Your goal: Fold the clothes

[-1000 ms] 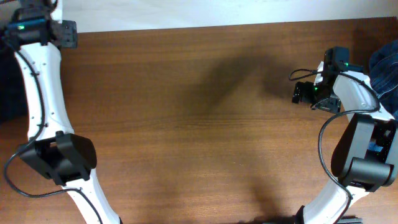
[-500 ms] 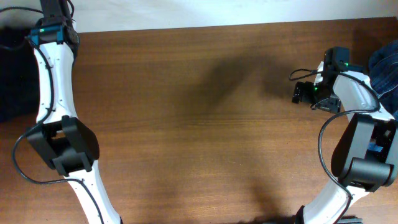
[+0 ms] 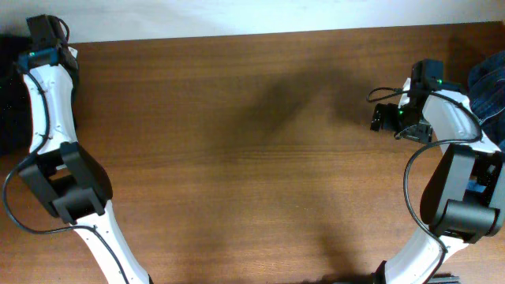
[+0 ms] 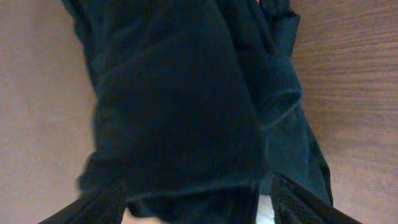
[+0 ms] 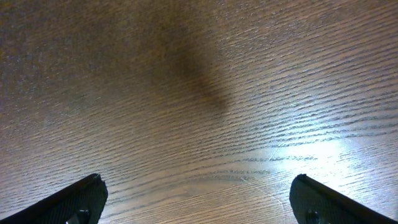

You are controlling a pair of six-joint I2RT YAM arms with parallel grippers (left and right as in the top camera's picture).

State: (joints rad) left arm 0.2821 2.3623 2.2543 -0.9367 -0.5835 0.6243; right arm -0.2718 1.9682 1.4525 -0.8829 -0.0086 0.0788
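Presently, left fingers (image 4: 93, 208) stand apart, above the dark clothes (image 4: 174, 106); right fingers (image 5: 81, 199) spread wide above the wooden counter (image 5: 199, 93).

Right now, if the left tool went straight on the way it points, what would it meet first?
The dark clothes, bunched right ahead of the open left tool; how near they are is unclear.

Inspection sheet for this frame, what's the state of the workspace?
Surface: wooden table, no stains seen.
Job's things: dark clothes bunched at the left edge; blue cloth at the right edge.
Clutter: nothing seen.
Grippers: left gripper open, dark clothes ahead of its fingers; right gripper open over bare wood.
Cables: black cables loop beside both arms.
Surroundings: pale strip beyond the far edge.
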